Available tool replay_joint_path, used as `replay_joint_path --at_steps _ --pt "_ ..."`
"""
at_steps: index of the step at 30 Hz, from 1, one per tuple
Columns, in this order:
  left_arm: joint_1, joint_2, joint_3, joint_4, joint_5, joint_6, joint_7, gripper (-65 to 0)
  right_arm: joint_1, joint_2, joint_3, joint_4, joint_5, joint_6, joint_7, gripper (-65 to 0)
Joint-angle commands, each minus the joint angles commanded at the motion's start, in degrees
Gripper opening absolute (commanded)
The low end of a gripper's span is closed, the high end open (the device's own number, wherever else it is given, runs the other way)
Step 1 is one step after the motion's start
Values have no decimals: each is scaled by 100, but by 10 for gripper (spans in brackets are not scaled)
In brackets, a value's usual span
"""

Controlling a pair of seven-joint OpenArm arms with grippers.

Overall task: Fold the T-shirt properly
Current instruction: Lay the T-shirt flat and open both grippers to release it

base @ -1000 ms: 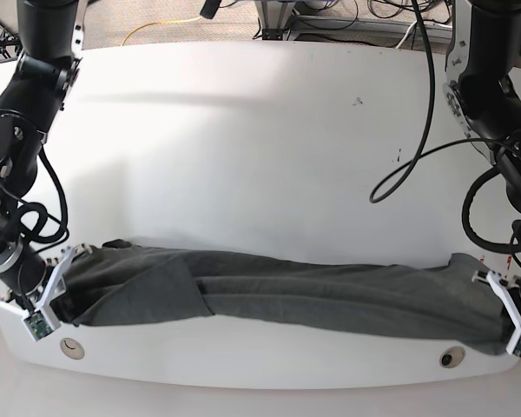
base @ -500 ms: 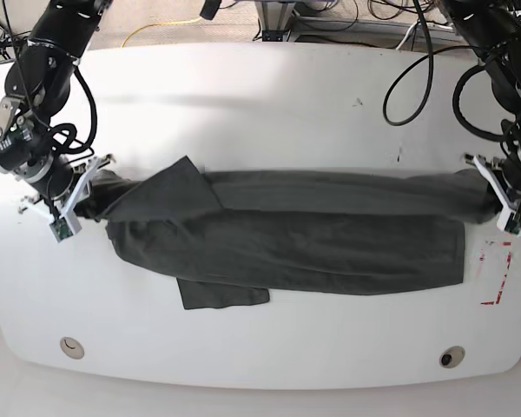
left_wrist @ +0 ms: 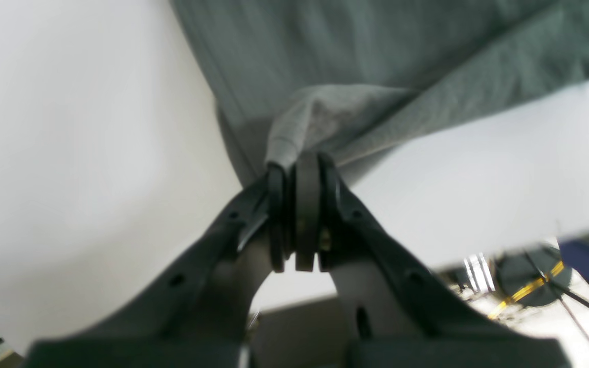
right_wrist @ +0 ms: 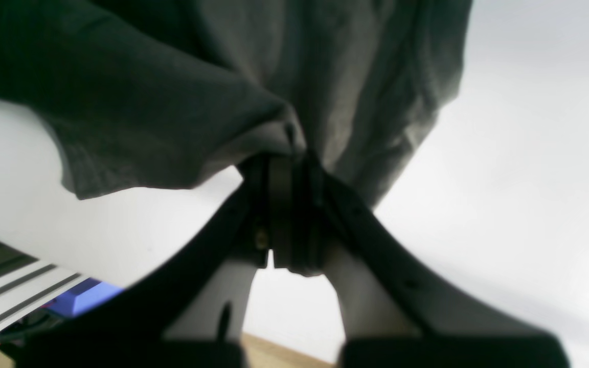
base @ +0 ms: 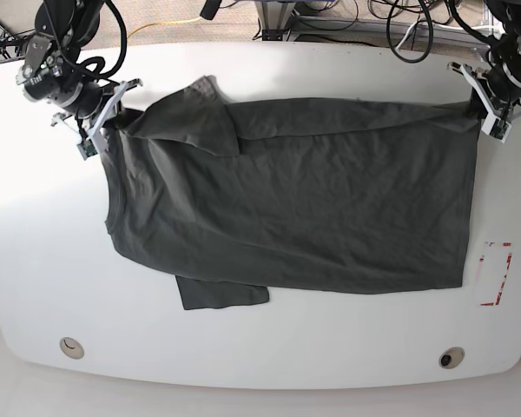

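Spreading wide across the white table point(base: 269, 78), the large dark charcoal-grey short-sleeved T-shirt point(base: 304, 200) is seen laid mostly flat. Its far corner on the base view's right is clamped in the left end effector point(base: 493, 111), jaws pressed tight on bunched fabric. The opposite far corner is pinched just as firmly by the right end effector point(base: 100, 122). One sleeve is folded over near that grip; another pokes out at the near edge.
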Motion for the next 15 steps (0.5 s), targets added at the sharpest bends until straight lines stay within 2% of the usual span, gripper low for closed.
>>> replay_joint_path --at_steps 5,10,15 --pt "334 -9 -290 -176 0 0 -369 -650 -316 -88 0 -9 0 0 0 -650" --pt "308 -290 -387 -229 9 0 -387 -650 -475 -70 9 -35 -44 0 0 -650" --pt "18 -378 -396 -220 105 0 -387 -650 -519 -62 9 -35 -9 0 0 -650"
